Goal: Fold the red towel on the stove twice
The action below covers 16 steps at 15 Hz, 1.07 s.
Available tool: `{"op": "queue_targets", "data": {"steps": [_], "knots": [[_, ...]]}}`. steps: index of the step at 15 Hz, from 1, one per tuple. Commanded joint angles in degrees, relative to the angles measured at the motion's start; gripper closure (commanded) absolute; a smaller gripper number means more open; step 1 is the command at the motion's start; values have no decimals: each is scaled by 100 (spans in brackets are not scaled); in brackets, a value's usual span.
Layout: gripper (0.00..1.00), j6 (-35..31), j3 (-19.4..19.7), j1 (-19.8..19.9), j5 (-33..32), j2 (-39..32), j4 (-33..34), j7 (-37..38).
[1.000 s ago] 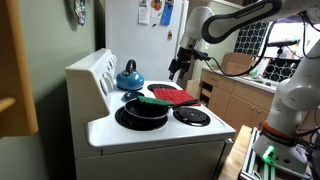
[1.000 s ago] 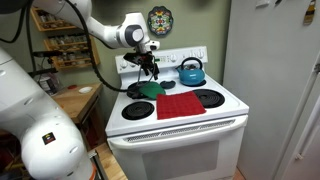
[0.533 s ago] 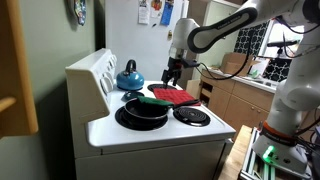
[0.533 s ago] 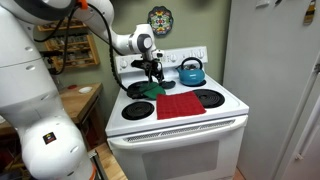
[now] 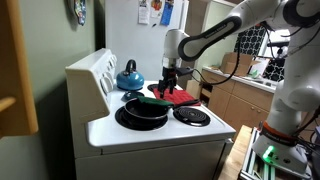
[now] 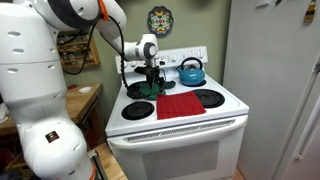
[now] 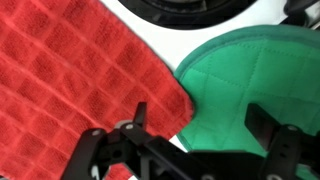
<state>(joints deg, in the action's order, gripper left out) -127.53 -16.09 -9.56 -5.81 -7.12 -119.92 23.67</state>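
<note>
1. Closest in, wrist view: your pincer point(image 7: 185, 150) is released. Its fingers point(image 7: 100, 150) are spread wide and nothing sits between them.
2. Right below that gap is a corner of the red towel point(image 7: 70, 80). The rest of the cloth runs off to the left of the view, lying flat with no fold in it, so you're over its edge and not its middle.
3. A green round pad point(image 7: 250, 80) takes up the other side, just beside the towel's corner. I can't tell if they actually touch.
4. A bit further up the same view, a black burner point(image 7: 190, 8) peeks in at the top edge.
5. In both exterior views the towel point(image 6: 181, 104) lies on top of the stove point(image 6: 180, 140), between the burners. Your pincer point(image 6: 152, 84) hangs above the spot where the towel meets the green pad, not touching the cloth as far as I can see.
6. Further back, a blue kettle point(image 6: 191, 71) sits on a rear burner.
7. Farthest off, a white fridge point(image 6: 275, 80) stands next to the stove.
</note>
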Motion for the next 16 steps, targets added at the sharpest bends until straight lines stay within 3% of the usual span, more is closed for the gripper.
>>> {"op": "queue_targets", "data": {"steps": [1, 5, 7, 11, 13, 14, 15, 16], "knots": [[0, -65, 252, -180, -48, -29, -44, 130], [0, -194, 386, -176, 39, -102, -69, 44], [25, -227, 430, -186, 40, -154, -56, 35], [57, -320, 449, -219, 58, -257, -34, -21], [40, -406, 447, -228, 117, -281, -40, -97], [24, -452, 449, -239, 120, -296, -40, -108], [22, -478, 448, -244, 127, -311, -38, -133], [30, -504, 451, -251, 123, -314, -44, -136]]}}
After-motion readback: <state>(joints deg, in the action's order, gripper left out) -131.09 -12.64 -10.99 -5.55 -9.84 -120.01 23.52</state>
